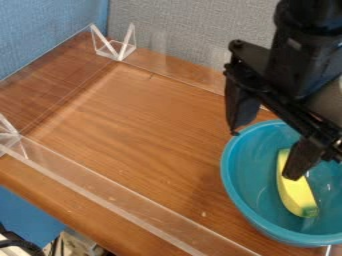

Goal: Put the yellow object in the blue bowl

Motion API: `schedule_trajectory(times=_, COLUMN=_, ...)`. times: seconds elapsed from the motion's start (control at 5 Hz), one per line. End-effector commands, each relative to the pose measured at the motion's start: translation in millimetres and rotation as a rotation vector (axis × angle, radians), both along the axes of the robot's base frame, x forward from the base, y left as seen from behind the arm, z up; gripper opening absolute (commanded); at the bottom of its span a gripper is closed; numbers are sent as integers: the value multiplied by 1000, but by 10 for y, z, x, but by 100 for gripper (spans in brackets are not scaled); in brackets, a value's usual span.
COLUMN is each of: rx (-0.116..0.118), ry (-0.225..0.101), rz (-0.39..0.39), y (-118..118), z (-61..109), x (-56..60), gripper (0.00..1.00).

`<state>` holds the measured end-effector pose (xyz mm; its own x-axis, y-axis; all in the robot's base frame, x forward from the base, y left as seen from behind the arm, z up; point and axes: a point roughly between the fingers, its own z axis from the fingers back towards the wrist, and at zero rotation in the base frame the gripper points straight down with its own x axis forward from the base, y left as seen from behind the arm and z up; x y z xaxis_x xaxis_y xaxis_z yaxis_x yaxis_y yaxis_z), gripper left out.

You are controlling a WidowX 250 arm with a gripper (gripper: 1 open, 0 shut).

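Since the yellow object [299, 191] already lies inside the blue bowl [247, 180] on the bench [134, 130], with the claw [274, 125] spread wide and empty above it, the task looks done.

Single raised view, angled down, close over table [120, 110]

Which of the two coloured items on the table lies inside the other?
The yellow object lies inside the blue bowl, resting on the bowl's floor below the open tool.
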<state>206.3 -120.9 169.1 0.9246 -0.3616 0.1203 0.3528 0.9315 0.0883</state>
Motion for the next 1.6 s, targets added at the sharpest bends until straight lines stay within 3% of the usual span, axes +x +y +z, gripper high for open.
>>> schedule_trajectory(times=0.0, rx=-10, ry=-36, rz=23, y=5, z=71, x=19, gripper=100)
schedule_trajectory(times=0.4, rx=-18, ry=-82, rz=98, y=-34, z=78, x=2, gripper=100)
schedule_trajectory(times=0.8, rx=-26, ry=-150, rz=78, y=-55, z=96, x=-7, gripper=100)
schedule_trajectory(times=1.2, rx=-48, ry=-185, rz=98, y=59, z=55, x=98, gripper=100)
schedule_trajectory(times=1.4, rx=-47, ry=-199, rz=81, y=70, z=47, x=125, gripper=100)
